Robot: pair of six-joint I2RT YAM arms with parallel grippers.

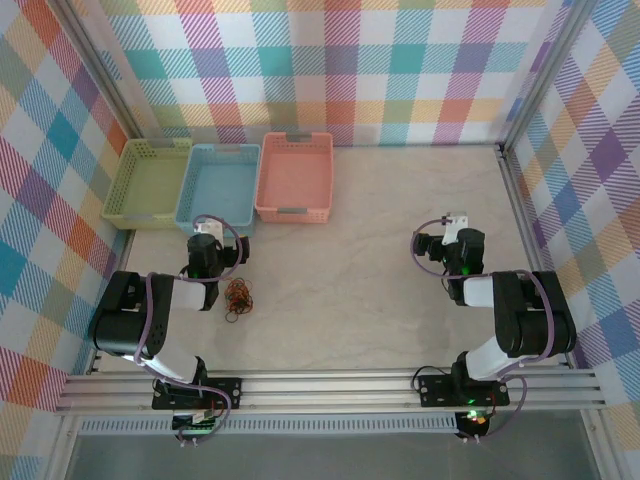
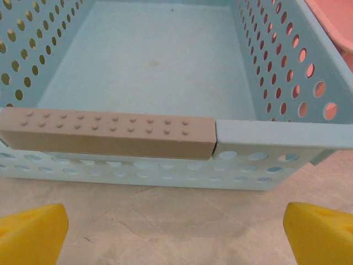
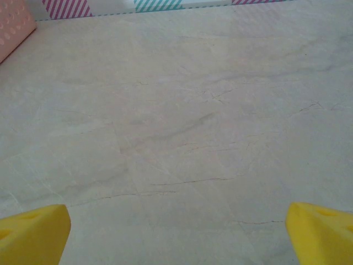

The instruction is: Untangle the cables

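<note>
Two robot arms stand over a pale, marble-patterned table (image 1: 380, 300) inside a booth walled in bright plaid. The left end effector (image 1: 207, 238) faces a blue basket (image 1: 225, 149), its yellow fingertips (image 2: 33, 234) spread wide at the two lower corners of the left wrist view, with bare table between them and nothing in their grasp. Directly ahead of the left end effector (image 2: 176, 240) stands the near wall of the blue basket (image 2: 276, 135), a grey studded strip (image 2: 107, 132) running along its rim.

The cables (image 1: 238, 298), a small orange-red and dark curly tangle, lie on the table behind the left end effector and off to its right, close beside that arm's forearm, apart from the fingertips. They lie well to the left of the right end effector (image 1: 455, 238).

The right end effector (image 3: 176, 240) is likewise spread wide, its yellow fingertips (image 3: 320, 232) framing bare table (image 3: 176, 110). A pink basket (image 3: 14, 27) sits far ahead to its left. A green basket (image 1: 150, 148), the blue one and the pink basket (image 1: 296, 137) stand in a row beyond the left end effector.
</note>
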